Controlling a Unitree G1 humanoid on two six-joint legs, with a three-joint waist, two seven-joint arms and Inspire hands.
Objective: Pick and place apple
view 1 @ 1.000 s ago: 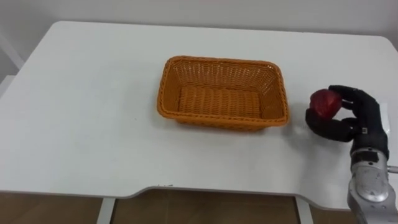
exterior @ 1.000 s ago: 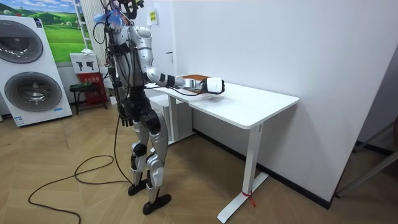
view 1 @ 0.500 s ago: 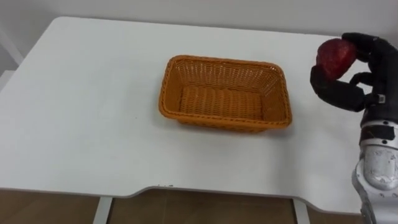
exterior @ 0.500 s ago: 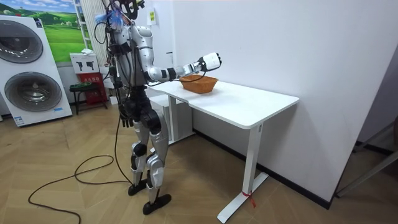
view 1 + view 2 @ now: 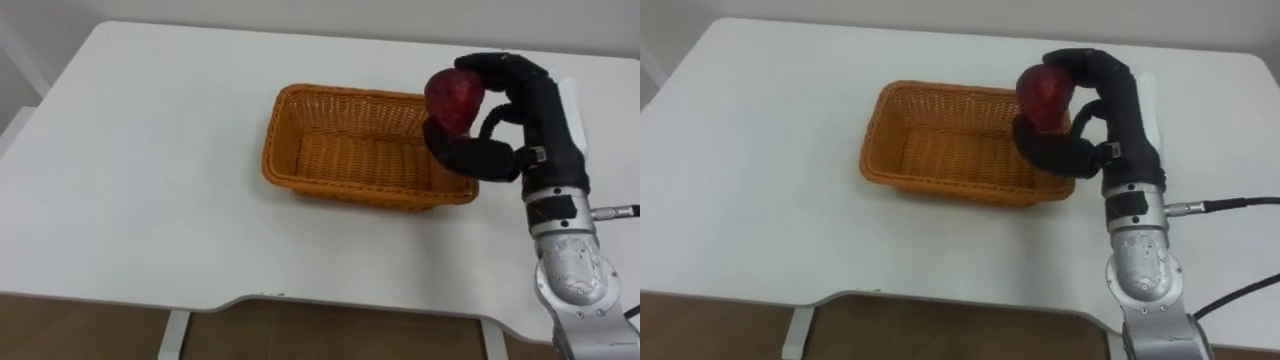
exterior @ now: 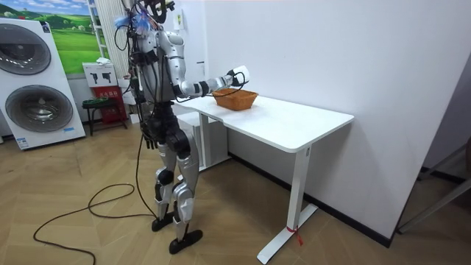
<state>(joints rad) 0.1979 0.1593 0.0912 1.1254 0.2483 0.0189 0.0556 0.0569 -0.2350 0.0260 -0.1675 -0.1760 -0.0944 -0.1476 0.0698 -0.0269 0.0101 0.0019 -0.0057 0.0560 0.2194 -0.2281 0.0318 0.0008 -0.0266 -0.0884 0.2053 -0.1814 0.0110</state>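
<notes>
1 apple [image 5: 455, 98], red, over the basket's right end. 1 basket [image 5: 340, 190], orange wicker, rect. 1 table [image 5: 140, 200], white, under the basket. 2 robot hands: right hand [image 5: 540, 120] curled round the apple at the basket's right end, left hand [image 6: 150, 138] hanging low, well apart from basket. 2 washing machines [image 6: 40, 107], stacked, far from basket on room view's left.

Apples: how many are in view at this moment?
1. The apple is gripped in the right hand, above the right end of the basket. A basket corner behind the hand is hidden, so another there cannot be ruled out.
</notes>
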